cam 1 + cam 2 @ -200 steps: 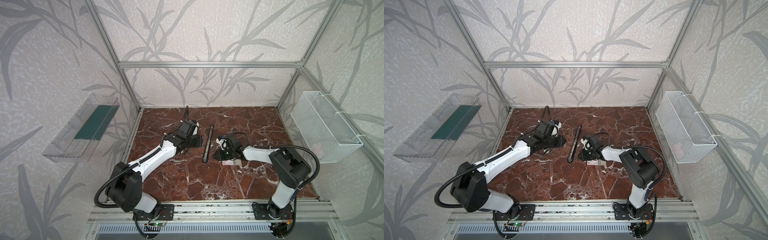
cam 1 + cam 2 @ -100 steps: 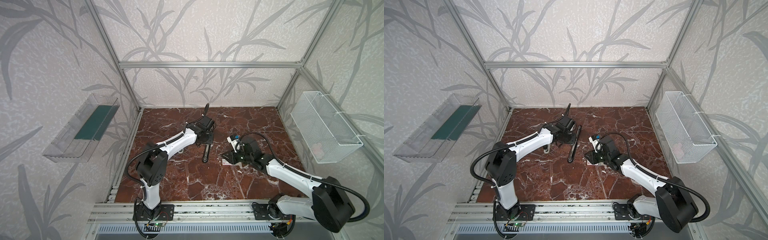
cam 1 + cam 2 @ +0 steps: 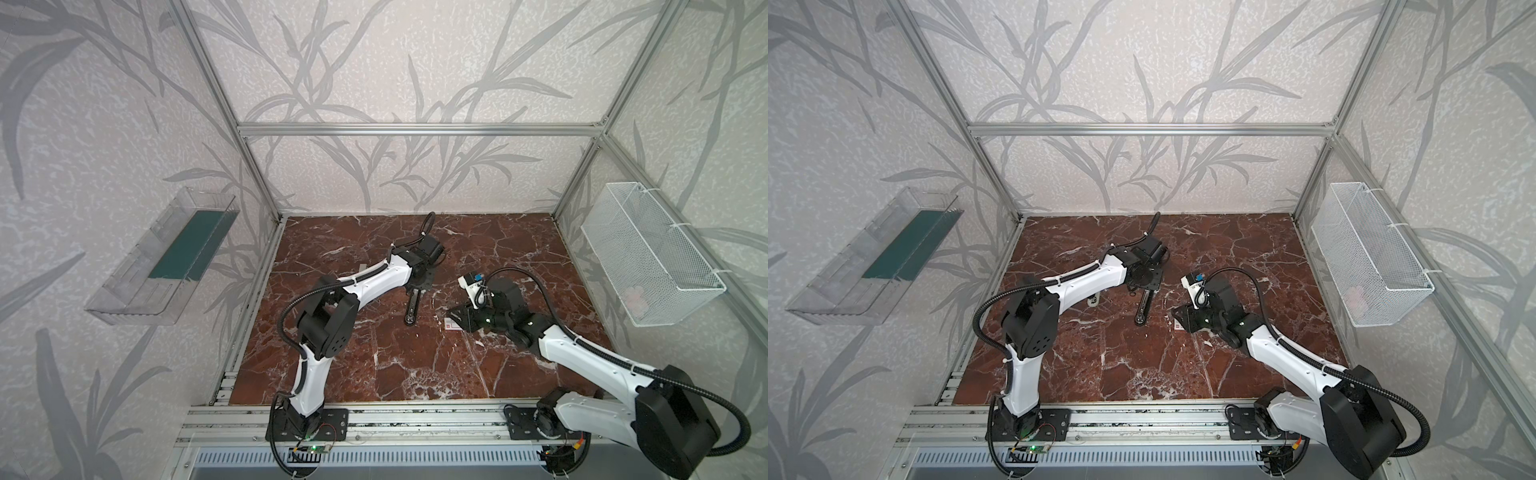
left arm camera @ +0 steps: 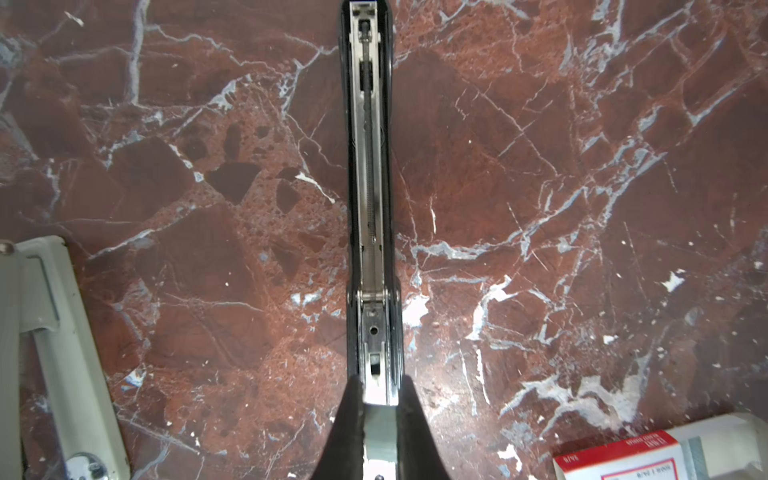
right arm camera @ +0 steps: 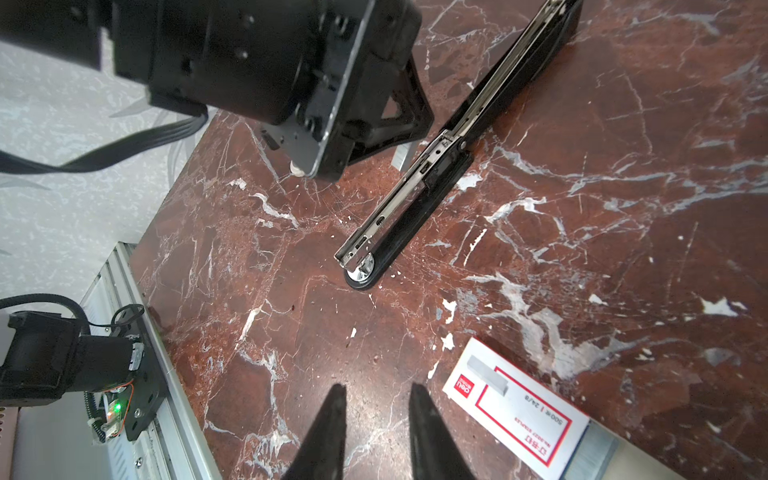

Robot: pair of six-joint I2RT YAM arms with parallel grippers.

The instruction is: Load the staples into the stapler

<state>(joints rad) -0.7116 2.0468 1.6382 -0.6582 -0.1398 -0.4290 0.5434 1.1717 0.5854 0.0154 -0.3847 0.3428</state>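
I'm looking down at the marble table (image 3: 374, 357) with both arms reaching in toward its middle. The black stapler (image 3: 413, 305) lies folded out flat there, its metal channel facing up. The left gripper (image 4: 379, 386) sits above the stapler's hinge end, and a second, pale grey stapler (image 4: 54, 353) lies off to one side of it.

The staple box (image 5: 515, 411), white with red print, rests flat on the table near the black stapler's round foot. More grey strips poke out of its open end. My right gripper (image 5: 377, 388) hangs just beside that box with its jaws apart; only bare marble shows between them.

The left gripper is clenched on a short grey strip of staples (image 4: 379, 432). The strip is pinched between the fingertips, in line with the channel. From the right wrist view the staples (image 5: 404, 156) hang right beside the rail. I cannot tell whether they touch it.
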